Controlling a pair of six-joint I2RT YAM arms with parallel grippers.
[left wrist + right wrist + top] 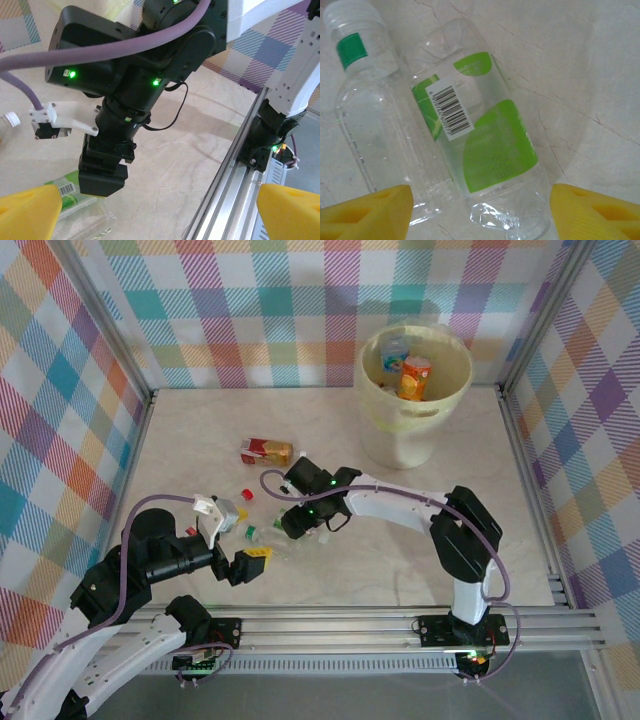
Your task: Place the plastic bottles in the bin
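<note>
bottle with the lime-green label (490,150) lies on its side on the marbled worktop (340,575), barcode up, right between the yellow fingertips of the right gripper (480,220). the jaws stand apart on either side of it and, from the wrist view, they are not pressed onto it, so nothing is clamped. a second clear bottle (367,115), white cap with a green band, lies just beside it on the left; touching or a hair apart, i cannot tell. over on the other arm, the left gripper (160,215) hangs wide open and empty, high over the worktop near the front rail (225,180). a red-and-orange labelled bottle (266,451) lies farther back on the worktop, well apart from the bin. the pale-yellow bin (440,425) stands at the far right, with an orange-labelled bottle (414,378) and a blue-labelled one (393,352) inside it.
</note>
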